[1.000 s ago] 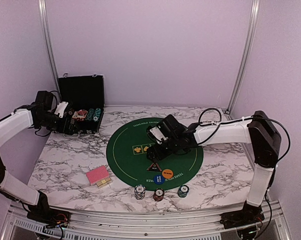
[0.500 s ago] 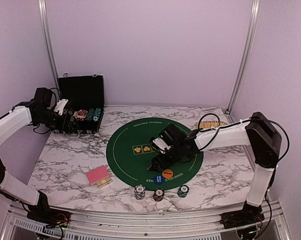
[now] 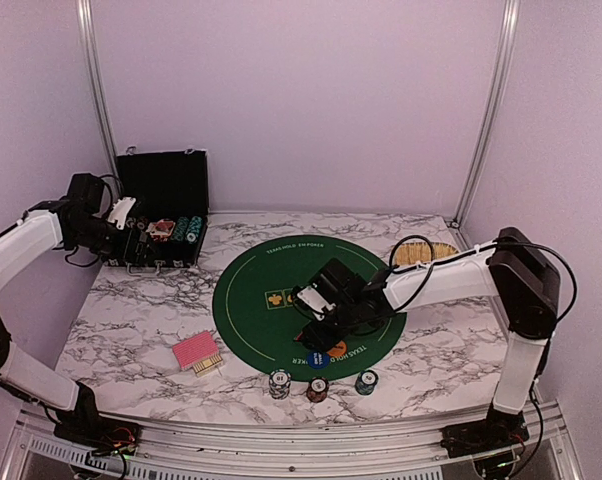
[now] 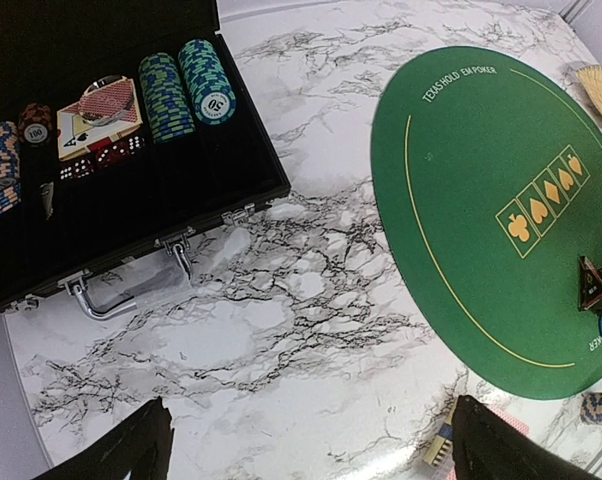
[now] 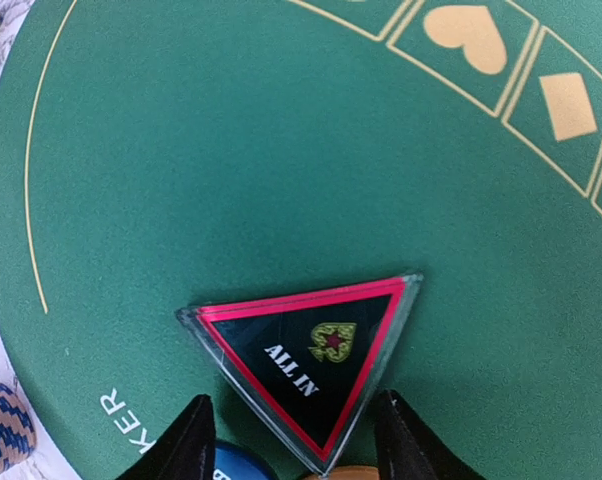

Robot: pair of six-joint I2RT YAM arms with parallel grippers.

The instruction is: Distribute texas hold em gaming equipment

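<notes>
Just off the near edge of the green mat [image 3: 266, 265], three small piles of poker chips [image 3: 317, 388] were seen, with the red-backed cards [image 3: 196, 352] off its near-left. On the mat's near part, the black triangular button [image 5: 306, 365] lay flat just behind the blue button [image 3: 318, 358] and the orange button [image 3: 335, 347]. The right gripper [image 5: 293, 425] had been brought down from the mat's middle over that triangle and its fingers drawn in to flank it, apart and not yet clamped. A pickup was judged imminent. Beyond the mat's far-left, the left gripper [image 4: 311, 455] was held wide apart by the black case [image 3: 161, 190].
</notes>
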